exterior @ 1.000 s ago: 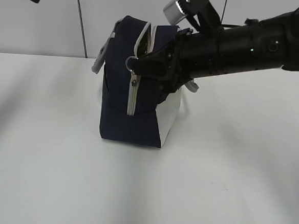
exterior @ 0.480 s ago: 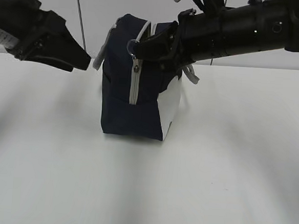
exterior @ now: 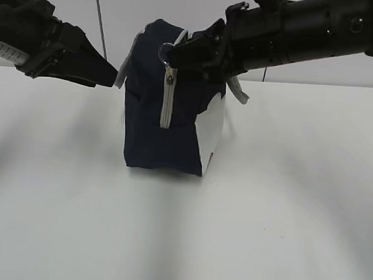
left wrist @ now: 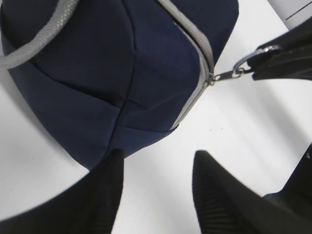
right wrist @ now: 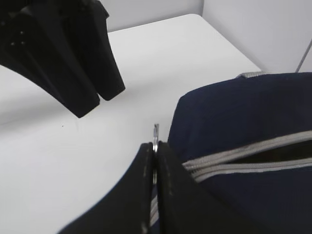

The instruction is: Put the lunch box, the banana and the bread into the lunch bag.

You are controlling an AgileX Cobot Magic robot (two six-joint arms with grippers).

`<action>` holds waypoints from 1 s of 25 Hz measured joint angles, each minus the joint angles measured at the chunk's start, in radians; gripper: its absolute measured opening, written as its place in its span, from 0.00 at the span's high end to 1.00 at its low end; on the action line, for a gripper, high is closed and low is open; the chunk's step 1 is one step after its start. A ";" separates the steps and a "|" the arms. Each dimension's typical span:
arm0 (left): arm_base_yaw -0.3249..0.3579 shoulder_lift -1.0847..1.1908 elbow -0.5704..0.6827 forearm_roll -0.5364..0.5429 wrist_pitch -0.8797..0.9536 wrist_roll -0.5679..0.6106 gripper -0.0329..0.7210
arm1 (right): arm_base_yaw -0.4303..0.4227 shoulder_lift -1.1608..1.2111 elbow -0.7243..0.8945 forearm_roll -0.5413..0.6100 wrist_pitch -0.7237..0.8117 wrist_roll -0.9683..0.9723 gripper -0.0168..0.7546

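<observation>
The navy lunch bag (exterior: 175, 123) stands upright on the white table, its grey zipper strip (exterior: 167, 106) running up the near end. My right gripper (exterior: 173, 54) is shut on the metal zipper pull ring (exterior: 166, 50) at the bag's top; the ring (right wrist: 155, 134) shows between its jaws in the right wrist view, beside the bag (right wrist: 243, 146). My left gripper (exterior: 111, 77) is open and empty, just left of the bag; in the left wrist view (left wrist: 156, 163) its jaws straddle bare table at the bag's (left wrist: 97, 73) lower corner. The lunch box, banana and bread are out of view.
A grey strap handle (exterior: 238, 92) hangs off the bag's far right side, another one (left wrist: 34, 41) loops over its left side. The white table (exterior: 179, 242) stretches out in front. A pale wall stands behind.
My left arm came in from the upper left and now sits close to the bag's left side. My right gripper lifted the pull ring slightly up; the bag stands taller.
</observation>
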 joint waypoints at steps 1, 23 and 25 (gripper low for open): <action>0.000 0.000 0.001 0.000 0.000 0.002 0.51 | 0.000 -0.005 0.000 -0.002 0.010 0.000 1.00; 0.001 0.001 0.000 -0.040 0.024 0.015 0.52 | 0.000 -0.015 -0.079 -0.007 0.115 0.004 1.00; 0.001 0.001 0.000 -0.040 0.024 0.015 0.52 | 0.000 -0.015 -0.080 -0.038 0.106 0.038 1.00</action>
